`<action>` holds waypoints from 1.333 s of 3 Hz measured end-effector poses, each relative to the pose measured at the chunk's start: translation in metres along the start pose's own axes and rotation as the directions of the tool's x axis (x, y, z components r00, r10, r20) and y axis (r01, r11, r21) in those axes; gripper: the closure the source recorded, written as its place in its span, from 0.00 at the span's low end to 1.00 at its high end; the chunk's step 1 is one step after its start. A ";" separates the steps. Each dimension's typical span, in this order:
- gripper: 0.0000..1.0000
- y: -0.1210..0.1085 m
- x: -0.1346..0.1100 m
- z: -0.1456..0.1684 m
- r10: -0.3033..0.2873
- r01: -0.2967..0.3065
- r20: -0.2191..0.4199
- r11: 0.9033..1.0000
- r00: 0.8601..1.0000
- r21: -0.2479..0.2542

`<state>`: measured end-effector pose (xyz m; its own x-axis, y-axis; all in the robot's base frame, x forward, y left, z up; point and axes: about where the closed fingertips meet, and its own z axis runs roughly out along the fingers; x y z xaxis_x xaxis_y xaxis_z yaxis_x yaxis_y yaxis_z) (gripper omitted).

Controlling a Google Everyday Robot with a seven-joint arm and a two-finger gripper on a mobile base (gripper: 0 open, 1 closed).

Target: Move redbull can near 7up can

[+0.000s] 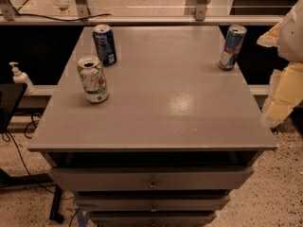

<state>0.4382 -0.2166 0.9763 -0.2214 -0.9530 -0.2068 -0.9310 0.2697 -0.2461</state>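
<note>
left to right. a white pump bottle (19, 78) stands on a low ledge off the cabinet's left side, with a dark panel (7, 105) and loose cables (19, 150) below it; none of this bears on the task. on the grey cabinet top (161, 112) the 7up can (93, 79) stands upright at the left, about midway in depth; it serves as the fixed landmark. farther back, a wider dark blue can (104, 44) stands upright, near the 7up can but apart from it, a distractor that narrows the free ground on that side. the redbull can (232, 47) stands upright at the far right corner, close to the right edge and well apart from both. the gripper (283, 91) shows as a pale blurred form off the cabinet's right edge, nearer than the redbull can and not touching it; whether it is open or closed cannot be told. by this layout the move is not yet begun: the can must cross the bare middle of the top, and the open ground just right of the 7up can looks the safest place to set it. slim and tall, it would probably tip easily. surface: flat matte grey with a soft sheen near the centre, above drawers (151, 181) with small knobs. room: speckled floor (279, 188); a metal rail (156, 19) along the far edge.
</note>
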 end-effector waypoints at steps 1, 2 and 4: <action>0.00 0.000 0.000 0.000 0.000 0.000 0.000 1.000 1.000 0.000; 0.00 -0.005 0.002 0.002 0.004 -0.005 0.016 1.000 1.000 0.021; 0.00 -0.063 0.034 0.033 0.078 -0.094 0.115 0.985 0.990 0.145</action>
<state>0.4985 -0.2616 0.9538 -0.2585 -0.9070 -0.3326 -0.8538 0.3756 -0.3605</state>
